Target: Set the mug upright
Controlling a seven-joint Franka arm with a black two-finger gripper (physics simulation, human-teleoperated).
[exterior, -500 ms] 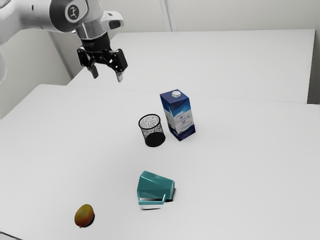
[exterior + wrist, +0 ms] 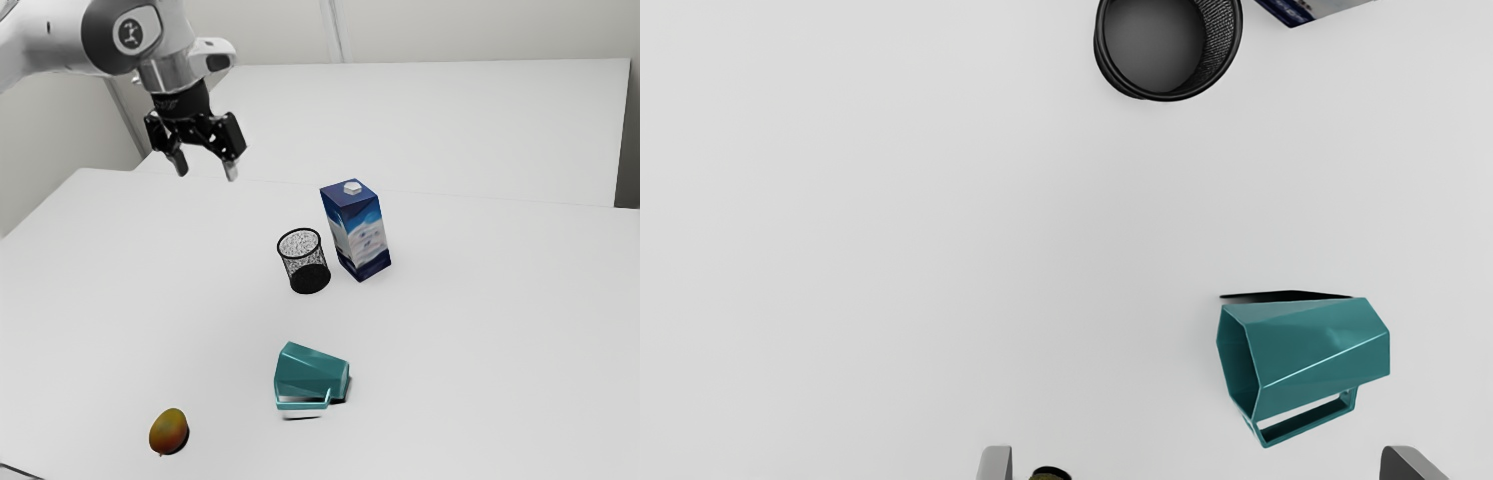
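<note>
In the exterior view my gripper hangs high above the table at the upper left, well away from the mug, open and holding nothing. The teal mug lies on its side on the table, nearer the front, its handle toward the mango's side of the table. In the wrist view the mug shows its faceted wall, its dark open mouth and its handle. The fingertips of my gripper stand wide apart there.
A black mesh cup stands upright beside a blue and white carton, both behind the mug on the table. A mango lies near the front, toward the exterior view's left.
My gripper has moved slightly down and toward the exterior view's left. The mug, mesh cup, carton and mango have stayed where they were.
</note>
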